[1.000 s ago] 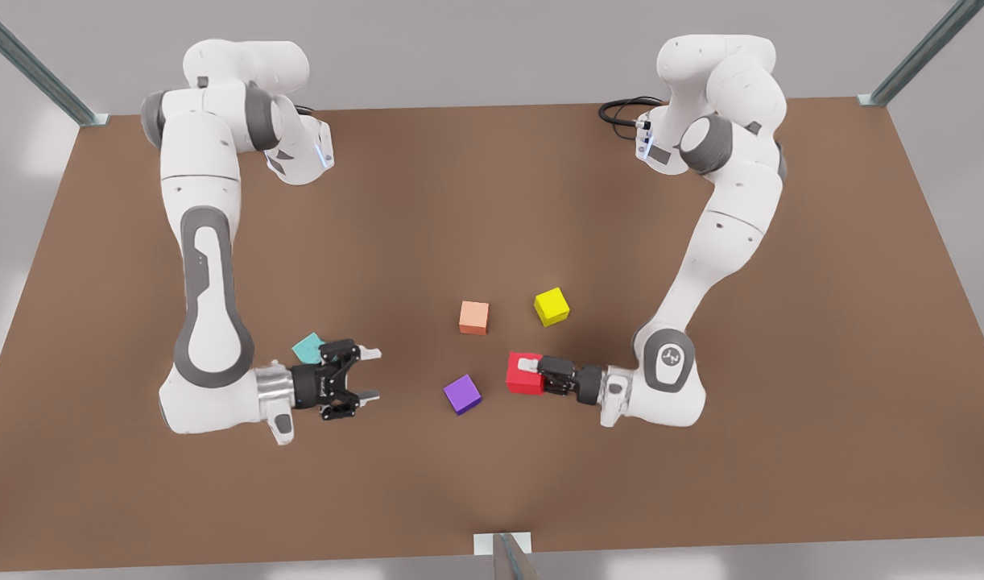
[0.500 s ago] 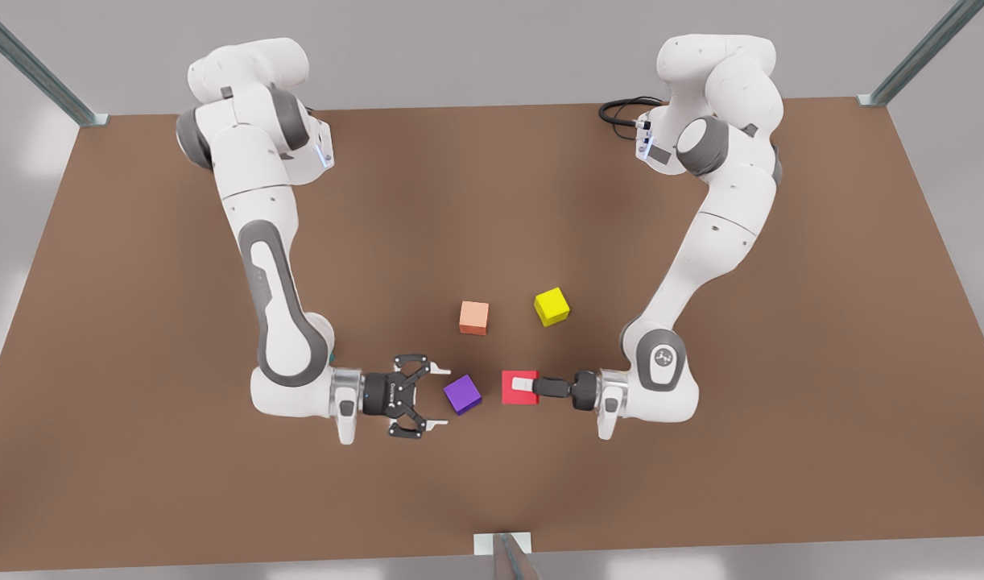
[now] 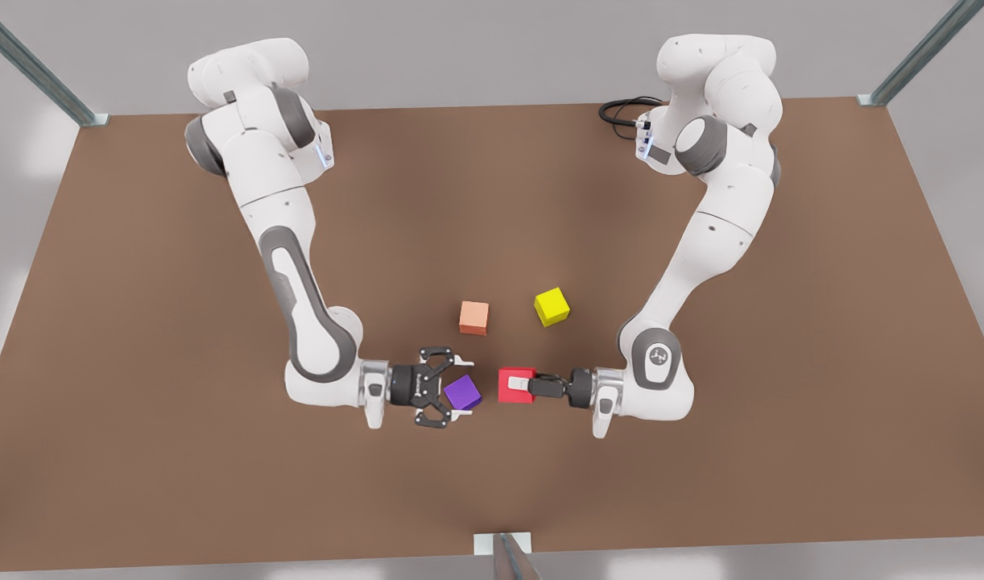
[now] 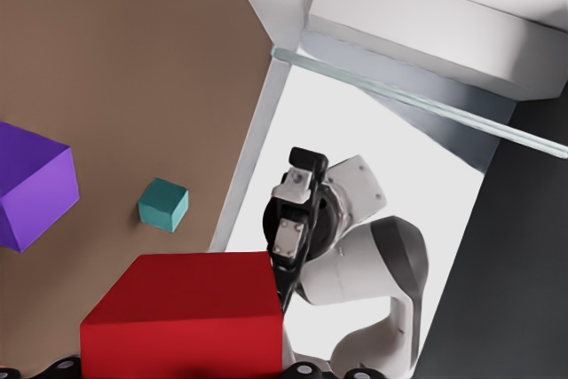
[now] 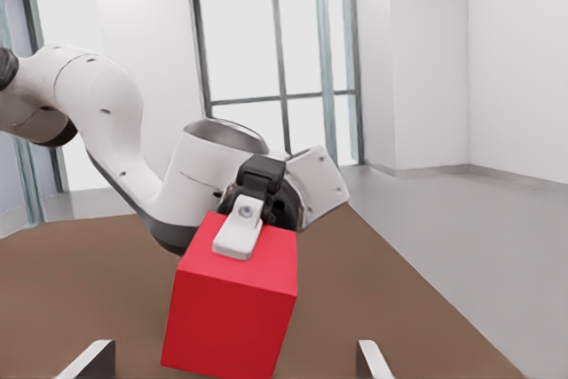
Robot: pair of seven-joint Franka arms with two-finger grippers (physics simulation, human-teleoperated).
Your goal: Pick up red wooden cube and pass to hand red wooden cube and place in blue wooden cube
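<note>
My left gripper (image 3: 523, 385), on the arm at the front view's right, is shut on the red wooden cube (image 3: 512, 385) (image 4: 182, 317) and holds it out sideways above the table. One white finger pad (image 5: 238, 235) lies on the cube's (image 5: 231, 308) upper face. Facing it, my right gripper (image 3: 462, 388) (image 4: 297, 210) stands open a short gap from the cube, its fingertips (image 5: 89, 357) spread wider than the cube. The blue wooden cube (image 4: 163, 204), teal, rests on the table beyond the right arm.
A purple cube (image 3: 462, 393) (image 4: 31, 188) lies on the table where the right gripper's open fingers show in the front view. A pale orange cube (image 3: 473, 316) and a yellow cube (image 3: 551, 306) sit just behind the two grippers. The brown table (image 3: 701, 499) has wide bare room.
The right arm swung from the teal cube toward the front view's right, ending over the purple cube, still open. The left gripper turned and edged the red cube toward it.
</note>
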